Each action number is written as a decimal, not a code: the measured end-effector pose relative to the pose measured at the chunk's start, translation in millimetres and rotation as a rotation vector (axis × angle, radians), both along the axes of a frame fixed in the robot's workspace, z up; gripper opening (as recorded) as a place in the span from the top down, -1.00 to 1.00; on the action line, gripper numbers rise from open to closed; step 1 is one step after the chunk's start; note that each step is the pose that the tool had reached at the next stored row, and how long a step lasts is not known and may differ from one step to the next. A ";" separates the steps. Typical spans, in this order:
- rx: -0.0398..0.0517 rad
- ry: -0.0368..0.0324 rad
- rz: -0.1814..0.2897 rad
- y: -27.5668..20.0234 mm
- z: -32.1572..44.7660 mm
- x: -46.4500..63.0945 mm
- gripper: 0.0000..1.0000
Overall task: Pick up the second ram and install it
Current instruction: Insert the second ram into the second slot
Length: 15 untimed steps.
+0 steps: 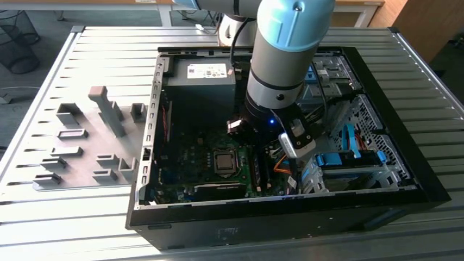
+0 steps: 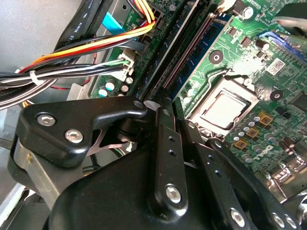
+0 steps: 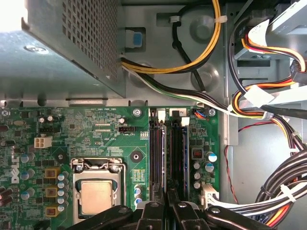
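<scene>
My gripper (image 1: 255,143) is down inside the open computer case (image 1: 145,179), over the black memory slots (image 3: 176,148) beside the CPU socket (image 3: 98,194). In the first wrist view the second ram (image 3: 165,158) shows as a thin pale edge standing along one slot, in line with my gripper (image 3: 168,203). The black fingers (image 3: 152,211) meet around its near end, so the gripper looks shut on it. In the second wrist view my gripper (image 2: 169,113) sits at the end of the long slots (image 2: 184,55), and the stick between the fingers is hidden.
Grey fixture blocks (image 1: 108,111) stand on the table at the exterior view's left. The power supply (image 1: 199,81) fills the case's far corner. Cable bundles (image 3: 278,191) run close beside the slots, and drive bays (image 1: 348,163) sit at the exterior view's right.
</scene>
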<state>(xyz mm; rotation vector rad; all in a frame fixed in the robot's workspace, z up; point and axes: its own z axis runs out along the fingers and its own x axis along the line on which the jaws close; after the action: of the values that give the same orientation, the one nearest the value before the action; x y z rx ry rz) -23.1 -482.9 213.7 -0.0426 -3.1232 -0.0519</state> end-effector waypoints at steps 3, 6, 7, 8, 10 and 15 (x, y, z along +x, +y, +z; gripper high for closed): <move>-0.0003 0.0001 0.001 0.0 0.1 0.0 0.73; -0.0003 0.0001 0.003 0.0 -0.2 0.0 0.73; -0.0002 0.0001 0.004 0.0 -0.5 0.0 0.73; -0.0002 0.0001 0.005 0.0 -0.7 0.0 0.73; -0.0003 0.0001 0.007 0.0 -0.8 0.0 0.73; -0.0001 0.0000 0.007 0.0 -1.3 0.0 0.73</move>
<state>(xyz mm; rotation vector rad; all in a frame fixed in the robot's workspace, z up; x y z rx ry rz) -23.1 -482.9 212.4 -0.0315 -3.1231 -0.0517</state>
